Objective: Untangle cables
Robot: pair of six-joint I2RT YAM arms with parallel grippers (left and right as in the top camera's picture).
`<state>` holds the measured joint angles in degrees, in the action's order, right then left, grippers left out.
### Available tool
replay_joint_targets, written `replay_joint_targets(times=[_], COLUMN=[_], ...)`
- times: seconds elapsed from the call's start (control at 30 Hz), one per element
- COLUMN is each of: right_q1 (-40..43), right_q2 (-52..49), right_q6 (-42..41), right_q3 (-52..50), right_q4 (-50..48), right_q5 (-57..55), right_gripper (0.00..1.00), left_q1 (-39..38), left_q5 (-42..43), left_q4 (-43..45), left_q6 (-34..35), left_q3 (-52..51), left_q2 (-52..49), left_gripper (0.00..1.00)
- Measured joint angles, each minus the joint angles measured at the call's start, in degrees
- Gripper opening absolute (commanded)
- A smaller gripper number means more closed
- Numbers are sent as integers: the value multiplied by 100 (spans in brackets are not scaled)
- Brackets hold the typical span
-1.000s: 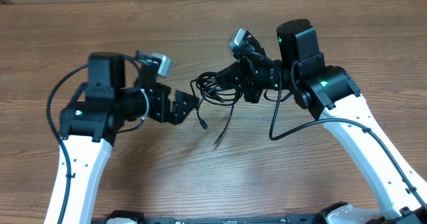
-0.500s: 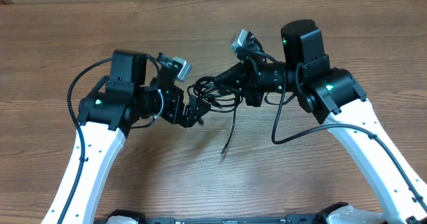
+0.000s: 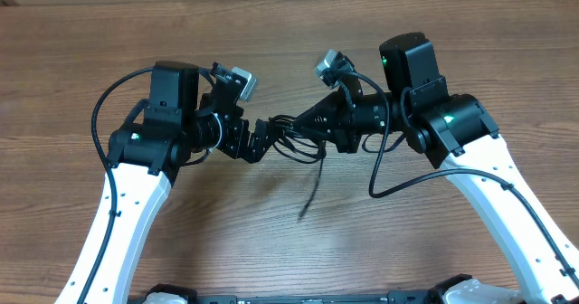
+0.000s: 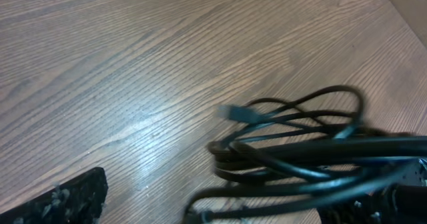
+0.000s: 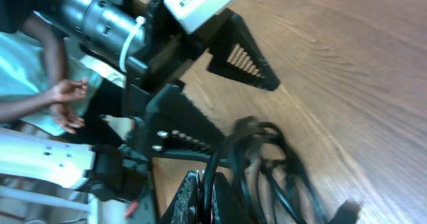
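worktop [image 3: 271,33]: brown wood grain, plain, seen from overhead.
cables [image 3: 294,128]: thin black cords bunched in loose loops above the middle of the wood, lifted off it — one loose end [image 3: 312,191] hangs down toward the near edge.
right gripper [image 3: 309,123]: clamped shut on the right side of the bundle; it carries the whole tangle.
left gripper [image 3: 258,141]: jaws spread wide at the left edge of the loops, gripping nothing; whether a strand lies between them i cannot tell.
step in hand: as i judge it, lining up a second grasp so the bundle can be pulled apart.
next move: close on one outer loop only — not several — then draw left slowly while the right holds.
risk: taking two strands would likely tighten the knot.
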<state>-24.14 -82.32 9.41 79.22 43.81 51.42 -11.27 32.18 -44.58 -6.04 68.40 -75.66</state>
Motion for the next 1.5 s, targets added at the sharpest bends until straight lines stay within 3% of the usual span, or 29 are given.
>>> replay_joint_targets(times=[0.1, 0.2, 0.23, 0.3, 0.33, 0.77, 1.07, 1.5], right_q1=[0, 0, 0, 0, 0, 0, 44, 1423], right_q2=[0, 0, 0, 0, 0, 0, 0, 0], right_q6=[-181, -282, -313, -341, -352, -492, -564, -761], right_q3=[0, 0, 0, 0, 0, 0, 2, 2], right_q4=[2, 0, 2, 0, 0, -7, -15, -153], right_q5=[221, 396, 444, 498, 518, 293, -1515, -2623], right_gripper=[4, 4, 4, 4, 4, 4, 4, 4], left_q1=[0, 0, 0, 0, 0, 0, 0, 48], left_q5=[-11, -31, -44, -55, -59, -70, -227, -247], left_q4=[7, 9, 9, 9, 9, 2, -214, -485], left_q6=[-22, -20, -31, -28, -35, -39, -37, -35], left_q3=[0, 0, 0, 0, 0, 0, 0, 0], left_q2=[0, 0, 0, 0, 0, 0, 0, 26], left_gripper=[83, 58, 48, 15, 6, 4, 4, 4])
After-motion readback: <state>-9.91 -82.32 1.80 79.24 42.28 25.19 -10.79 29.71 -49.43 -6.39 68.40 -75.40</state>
